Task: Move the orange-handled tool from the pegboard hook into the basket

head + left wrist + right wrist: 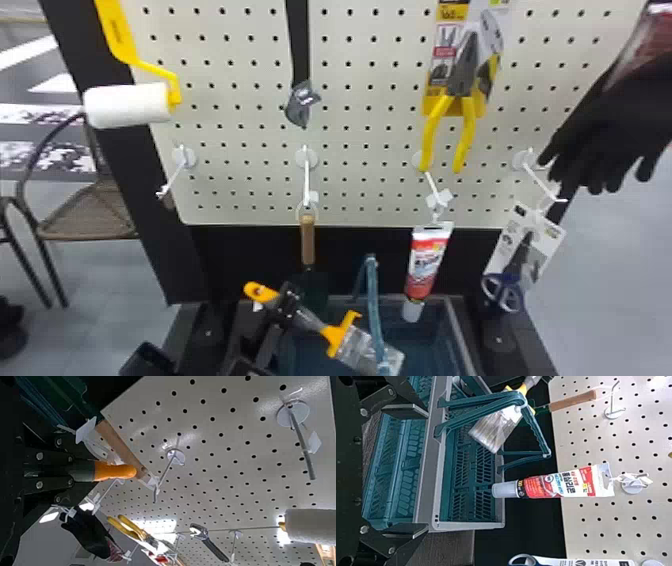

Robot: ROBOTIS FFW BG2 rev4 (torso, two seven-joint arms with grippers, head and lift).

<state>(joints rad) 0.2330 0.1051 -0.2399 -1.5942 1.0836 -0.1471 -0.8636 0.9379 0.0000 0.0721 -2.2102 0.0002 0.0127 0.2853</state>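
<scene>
One orange-handled tool (pixel 350 345), a brush with a flat bristle head, is clamped by its handle in the left gripper (pixel 287 302); one latticed teal plastic basket (pixel 457 330) sits below; four white hooks (pixel 306 175) line the pegboard (pixel 240 120)'s lower part; one fuzzy cylindrical roller (pixel 127 106) hangs higher; the left gripper slants the brush, bristles lowermost; the right gripper (pixel 428 471)'s fingers stand apart.

My left gripper (pixel 287 302), a black metal pincer with two flat fingers (pixel 49 455), slants up from the head view's lower edge, left of centre, its fingers drawn together in a clamped grip. My right gripper (pixel 428 471), likewise black and two-fingered, lies in the right wrist view, jaws parted widely.
</scene>
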